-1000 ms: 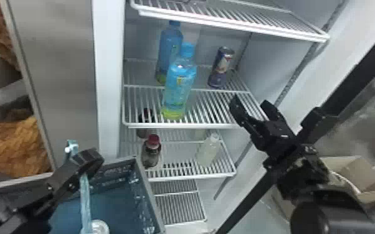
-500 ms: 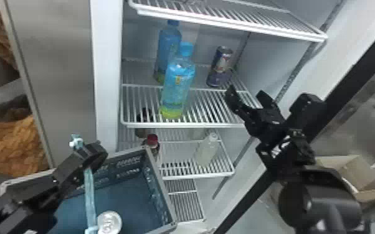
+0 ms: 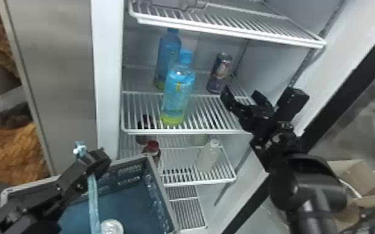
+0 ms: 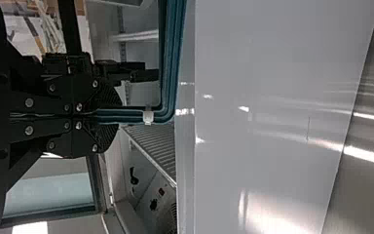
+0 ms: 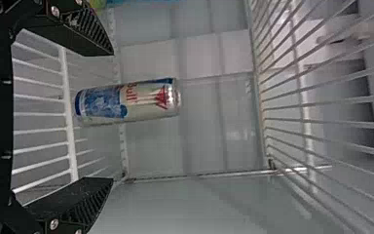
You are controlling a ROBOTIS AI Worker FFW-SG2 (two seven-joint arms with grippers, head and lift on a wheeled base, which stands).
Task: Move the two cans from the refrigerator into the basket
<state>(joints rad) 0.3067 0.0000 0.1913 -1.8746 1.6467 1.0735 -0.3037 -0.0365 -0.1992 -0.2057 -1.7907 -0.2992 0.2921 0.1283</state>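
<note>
- The right gripper (image 3: 242, 93), fingers wide apart and empty, is near the right end of the middle shelf's (image 3: 152, 132) front edge; the shelf can (image 3: 220, 73) stands upright toward the back right corner.
- It should go in level, edging slightly left to centre the can before closing.
- The left gripper (image 4: 109, 117) is closed on the blue handle (image 4: 131, 112); the other can (image 3: 112, 226) is in the basket (image 3: 162, 189).
- The side wall (image 3: 271, 62) and upper shelf (image 3: 227, 30) limit room; the front blue bottle (image 3: 179, 93) makes swinging left risky.
</note>
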